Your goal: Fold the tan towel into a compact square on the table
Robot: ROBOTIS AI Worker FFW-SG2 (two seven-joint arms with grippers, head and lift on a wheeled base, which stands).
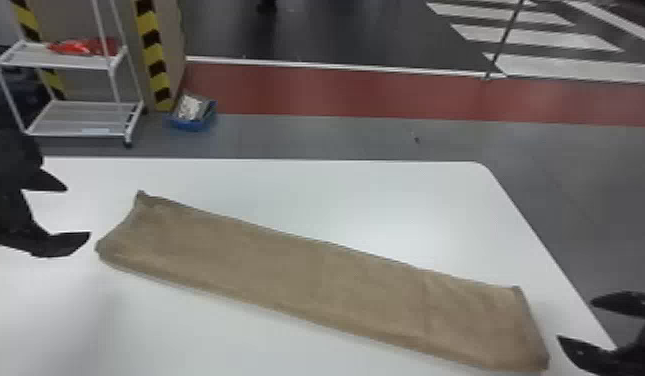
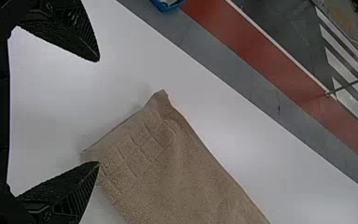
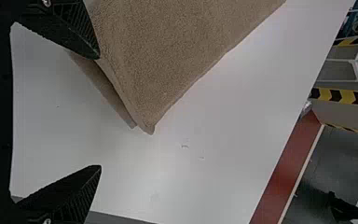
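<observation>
The tan towel (image 1: 311, 275) lies on the white table as a long folded strip, slanting from upper left to lower right. Off its left end, my left gripper (image 1: 78, 212) stands open; in the left wrist view that gripper (image 2: 99, 112) has one fingertip close to a corner of the towel (image 2: 168, 158). Beyond the right end is my right gripper (image 1: 576, 317), also open. The right wrist view has the gripper (image 3: 99, 112) with one finger over the edge of the towel (image 3: 168, 51), where the layers part slightly. Neither gripper holds cloth.
The white table (image 1: 386, 200) has its far edge behind the towel and its right edge near my right gripper. On the floor beyond stand a white shelf rack (image 1: 81, 117) and a blue bin (image 1: 192, 120).
</observation>
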